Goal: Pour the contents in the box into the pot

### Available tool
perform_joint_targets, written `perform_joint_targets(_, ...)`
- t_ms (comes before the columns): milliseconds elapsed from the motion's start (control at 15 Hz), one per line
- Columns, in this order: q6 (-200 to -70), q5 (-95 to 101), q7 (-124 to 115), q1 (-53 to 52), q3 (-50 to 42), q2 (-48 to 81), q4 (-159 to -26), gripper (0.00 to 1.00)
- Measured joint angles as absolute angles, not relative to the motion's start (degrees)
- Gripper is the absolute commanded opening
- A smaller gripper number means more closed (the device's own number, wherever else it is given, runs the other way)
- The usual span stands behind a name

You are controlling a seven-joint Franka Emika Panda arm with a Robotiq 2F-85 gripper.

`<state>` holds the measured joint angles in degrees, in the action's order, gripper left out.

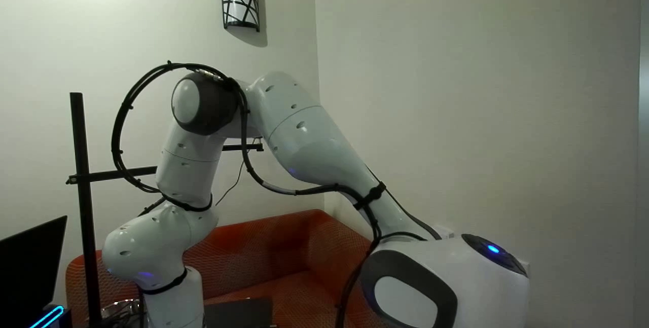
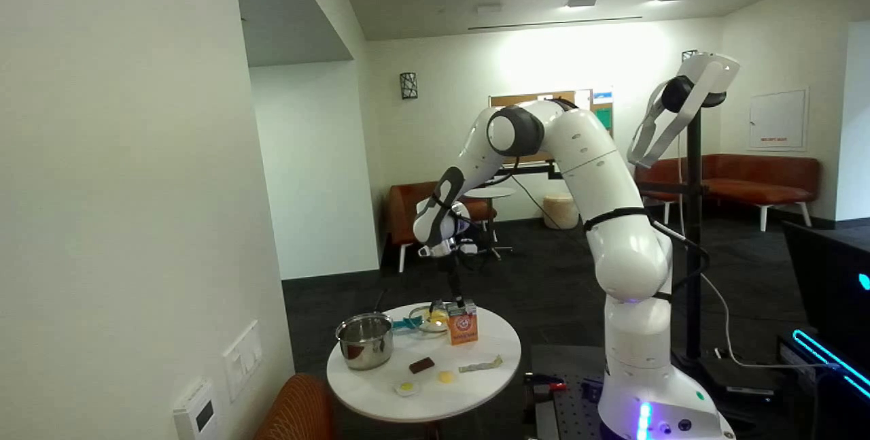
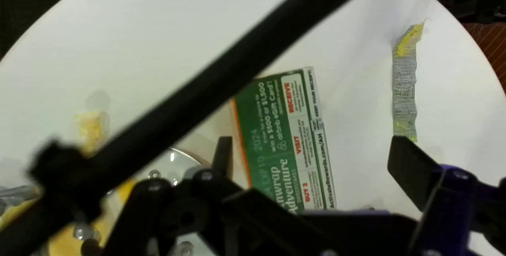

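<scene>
Couch [image 2: 297, 404] standing just beside bench [image 2: 469, 394] | cable [image 3: 221, 78] crossing wrist view, partly hiding box [image 3: 282, 129] | pot [image 2: 372, 351] standing near bench edge | lid [image 3: 176, 165] lying between pot and box | box standing upright on bench | jaws standing apart, box showing between them | strip [image 3: 404, 86] lying near box | bar [image 2: 421, 364] lying between pot and strip

Below the black gripper [image 3: 311, 155], the box [image 2: 463, 329] is orange, green-and-white on top with red lettering; well apart from the gripper, the pot [image 2: 367, 343] is silver.
</scene>
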<state>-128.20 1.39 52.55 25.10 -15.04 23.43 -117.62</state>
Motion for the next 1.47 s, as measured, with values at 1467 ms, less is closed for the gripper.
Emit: perform_joint_targets(1467, -134.63, 1.15, 52.61, 27.84, -14.19, 26.13, -119.97, 0.75)
